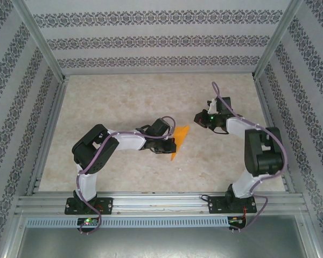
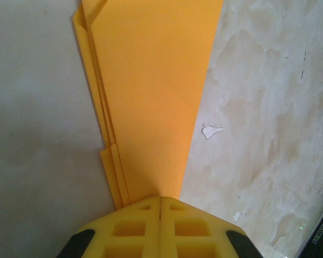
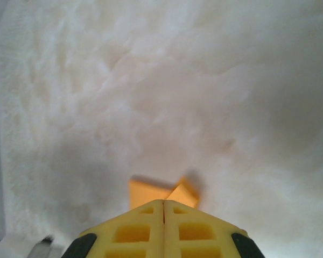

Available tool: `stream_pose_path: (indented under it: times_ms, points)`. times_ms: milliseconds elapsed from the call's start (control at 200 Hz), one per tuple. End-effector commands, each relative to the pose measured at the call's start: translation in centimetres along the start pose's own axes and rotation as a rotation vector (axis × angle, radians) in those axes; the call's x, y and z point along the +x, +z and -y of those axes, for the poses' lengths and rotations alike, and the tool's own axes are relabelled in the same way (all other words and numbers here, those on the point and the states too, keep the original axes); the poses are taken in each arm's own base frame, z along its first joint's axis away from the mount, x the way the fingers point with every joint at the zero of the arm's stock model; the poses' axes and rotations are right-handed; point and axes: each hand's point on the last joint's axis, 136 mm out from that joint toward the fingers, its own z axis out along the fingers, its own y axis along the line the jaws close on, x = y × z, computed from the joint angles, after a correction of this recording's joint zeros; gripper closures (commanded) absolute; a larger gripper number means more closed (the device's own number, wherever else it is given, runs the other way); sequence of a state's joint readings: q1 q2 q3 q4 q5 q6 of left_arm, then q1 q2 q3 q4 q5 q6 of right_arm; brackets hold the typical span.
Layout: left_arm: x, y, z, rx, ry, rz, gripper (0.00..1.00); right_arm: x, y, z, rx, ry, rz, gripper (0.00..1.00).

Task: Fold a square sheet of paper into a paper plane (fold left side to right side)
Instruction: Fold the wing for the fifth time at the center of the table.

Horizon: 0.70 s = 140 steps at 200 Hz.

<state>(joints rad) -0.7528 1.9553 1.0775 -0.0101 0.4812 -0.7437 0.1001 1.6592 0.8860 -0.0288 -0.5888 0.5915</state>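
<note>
now | left claw (image 2: 160, 201) pinching paper plane (image 2: 151, 97) by its narrow tip, likely to hold creases together | right claw (image 3: 163, 203) pressed together, empty, plane ahead of it

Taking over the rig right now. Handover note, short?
Left gripper: shut, tips at the narrow end of the paper plane; pinching or only pressing, cannot tell.
Right gripper: shut, holding nothing, above the table to the plane's right.
Done: the sheet is folded into a layered, pointed wedge on the table.
Left: probably only firming the creases, the left gripper staying on the tip while the right moves in to join it.
</note>
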Motion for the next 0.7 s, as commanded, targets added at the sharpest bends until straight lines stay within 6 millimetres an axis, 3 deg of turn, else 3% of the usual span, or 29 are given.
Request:
stream_pose_path:
  times_ms: [0,125,220,500,694]
  points:
    - [6.0,0.8,-7.6,-0.255,-0.088,-0.168,1.00,4.9,0.6,-0.8,-0.028,0.037,-0.098,1.00]
    - [6.1,0.8,-7.5,-0.255,-0.088,-0.169,1.00,8.7,2.0,-1.9,-0.036,0.040,-0.159,1.00]
    - [6.0,0.8,-7.5,-0.253,-0.086,-0.166,1.00,10.5,3.1,-2.3,-0.040,0.040,-0.189,1.00]
    - [5.8,0.8,-7.2,-0.246,-0.084,-0.158,1.00,12.0,5.2,-1.9,-0.026,0.047,-0.235,1.00]
    - [5.2,0.6,-6.2,-0.215,-0.076,-0.141,1.00,13.5,5.6,0.2,0.039,0.085,-0.284,1.00]
